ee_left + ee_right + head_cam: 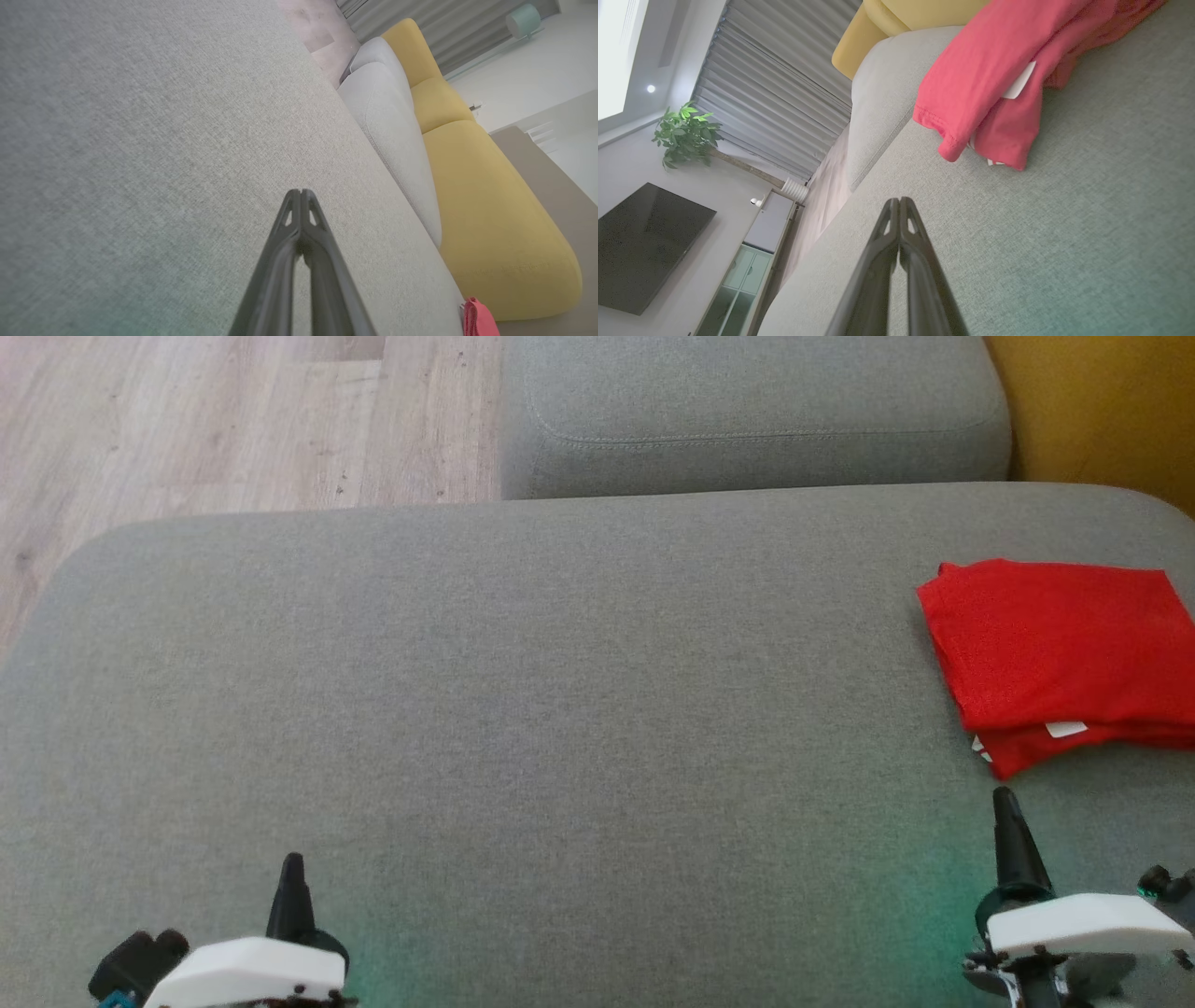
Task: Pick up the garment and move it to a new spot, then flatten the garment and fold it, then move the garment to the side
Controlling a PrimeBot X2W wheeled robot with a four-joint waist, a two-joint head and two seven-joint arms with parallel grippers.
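The garment (1060, 649) is a red shirt folded into a neat rectangle, lying at the right edge of the grey sofa seat (523, 709), with a white label showing at its near side. In the right wrist view the garment (994, 70) lies just ahead of my fingers, apart from them. My right gripper (1004, 795) is shut and empty, a short way in front of the garment's near corner. My left gripper (292, 859) is shut and empty at the lower left, far from the garment. The left wrist view catches a sliver of the garment (479, 317) at its lower right.
A second grey cushion (747, 420) adjoins the seat at the back. A yellow cushion (1102, 411) stands at the far right. Wooden floor (187, 429) lies beyond the seat's left back edge. A television (644, 242), a cabinet and a plant stand across the room.
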